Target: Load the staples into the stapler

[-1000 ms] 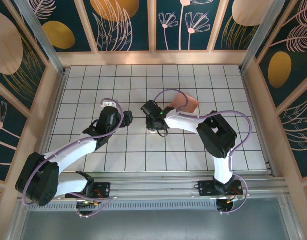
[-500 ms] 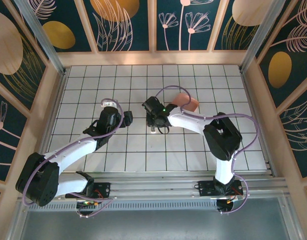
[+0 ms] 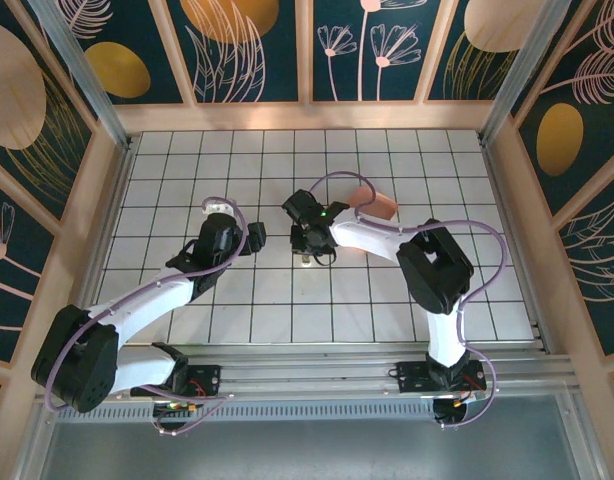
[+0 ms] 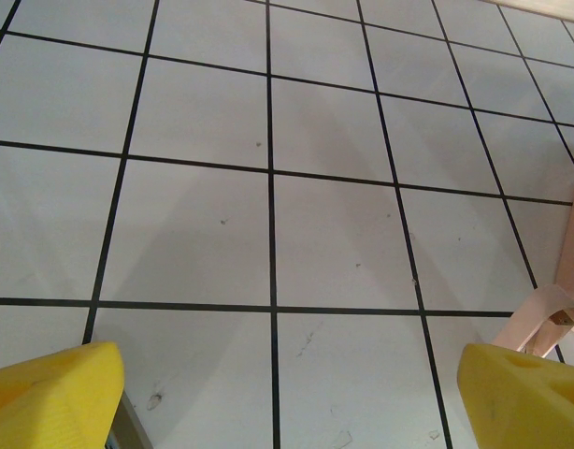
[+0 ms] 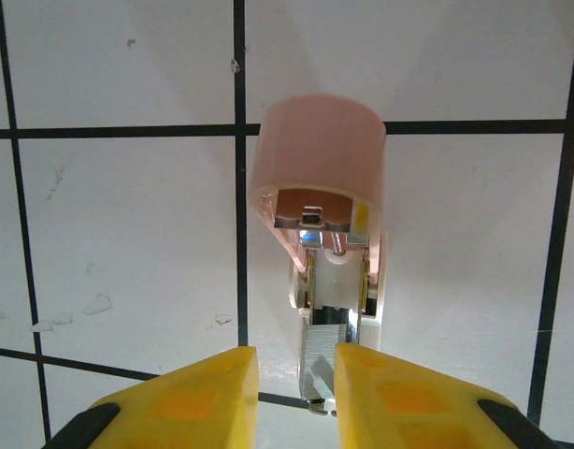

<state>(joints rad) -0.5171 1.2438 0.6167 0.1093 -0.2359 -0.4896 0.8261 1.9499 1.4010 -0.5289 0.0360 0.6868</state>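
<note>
1. At the near edge of the white, black-gridded tabletop (image 3: 317, 320), two white-and-black arms are bolted side by side and reach away toward the middle.
2. Left of centre, the left tool (image 3: 255, 238) hangs over bare tiles. In its wrist view (image 4: 287, 402) the yellow fingers (image 4: 53, 398) stand wide apart, released.
3. Just to its right, the right tool (image 3: 312, 248) points down at the tabletop's middle. In its own wrist view (image 5: 296, 374) the yellow fingers (image 5: 189, 398) stand close together.
4. Between those fingers lies the small silver-grey metal strip of staples (image 5: 317, 360). Its far end runs into the stapler's white-and-silver channel. I cannot tell whether the right tool is pinching the strip or only flanking it, since a sliver of tile shows beside the strip.
5. Just beyond the fingertips sits the pale pink mini stapler (image 5: 315, 159), near the tabletop's centre (image 3: 304, 260), with its rounded lid swung up and its channel exposed. A pale pink part of it shows at the right edge of the left wrist view (image 4: 541, 323).
6. Farther back, past the right arm, lies a square salmon-pink tray (image 3: 379, 207), apart from the stapler.
</note>
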